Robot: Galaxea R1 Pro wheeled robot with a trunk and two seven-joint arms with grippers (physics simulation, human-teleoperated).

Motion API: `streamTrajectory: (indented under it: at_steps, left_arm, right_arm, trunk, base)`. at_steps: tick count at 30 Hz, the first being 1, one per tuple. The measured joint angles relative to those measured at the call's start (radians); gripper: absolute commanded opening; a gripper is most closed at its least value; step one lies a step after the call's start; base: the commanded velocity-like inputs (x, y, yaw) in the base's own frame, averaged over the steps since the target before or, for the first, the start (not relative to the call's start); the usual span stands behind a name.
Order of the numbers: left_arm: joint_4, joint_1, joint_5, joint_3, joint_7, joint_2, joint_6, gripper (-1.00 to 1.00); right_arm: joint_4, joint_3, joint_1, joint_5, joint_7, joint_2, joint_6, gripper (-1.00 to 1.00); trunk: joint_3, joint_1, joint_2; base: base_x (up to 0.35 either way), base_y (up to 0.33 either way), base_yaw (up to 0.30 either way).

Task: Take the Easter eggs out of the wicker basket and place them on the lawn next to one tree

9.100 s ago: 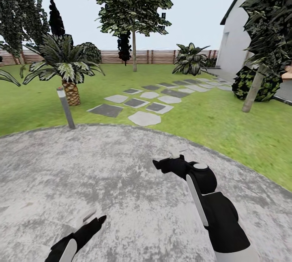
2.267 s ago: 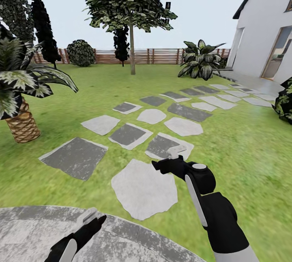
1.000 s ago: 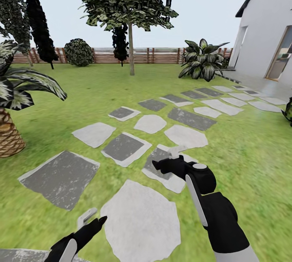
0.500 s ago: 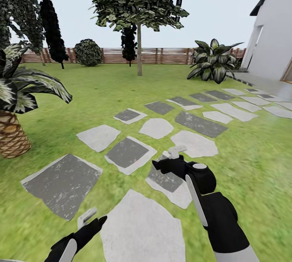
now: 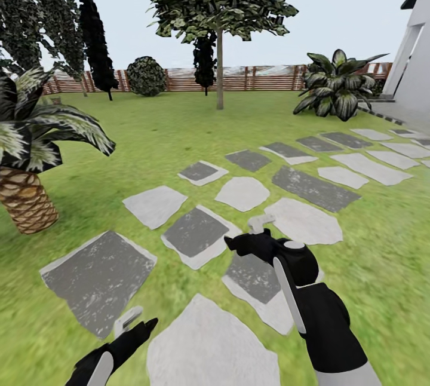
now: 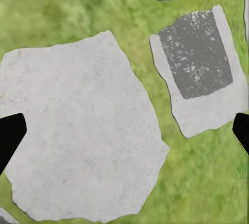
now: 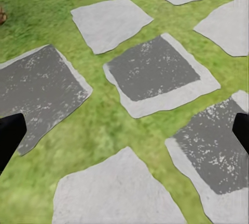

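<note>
Both jaws spread wide and empty, your left gripper (image 5: 128, 320) and right gripper (image 5: 254, 233) hang low in frame over paving stones (image 5: 194, 230), the gravel circle gone as you rolled onto the lawn (image 5: 149, 129), basket far off at left, tree (image 5: 219, 75) ahead.

lawn (image 5: 167, 135): mottled yellow-green | stepping stones (image 5: 197, 230): pale and dark grey | fence (image 5: 263, 77): brown slats
</note>
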Motion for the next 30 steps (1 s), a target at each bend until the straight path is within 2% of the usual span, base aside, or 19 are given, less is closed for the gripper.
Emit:
streamTrajectory:
  at_steps: [30]
  left_arm:
    - [0.0,0.0,0.001,0.0,-0.002,0.001,0.0,1.0]
  right_arm:
    - [0.0,0.0,0.0,0.0,0.0,-0.001,-0.001,1.0]
  trunk:
    - [0.094,-0.115,0.21]
  base:
    - [0.334,-0.084,0.002]
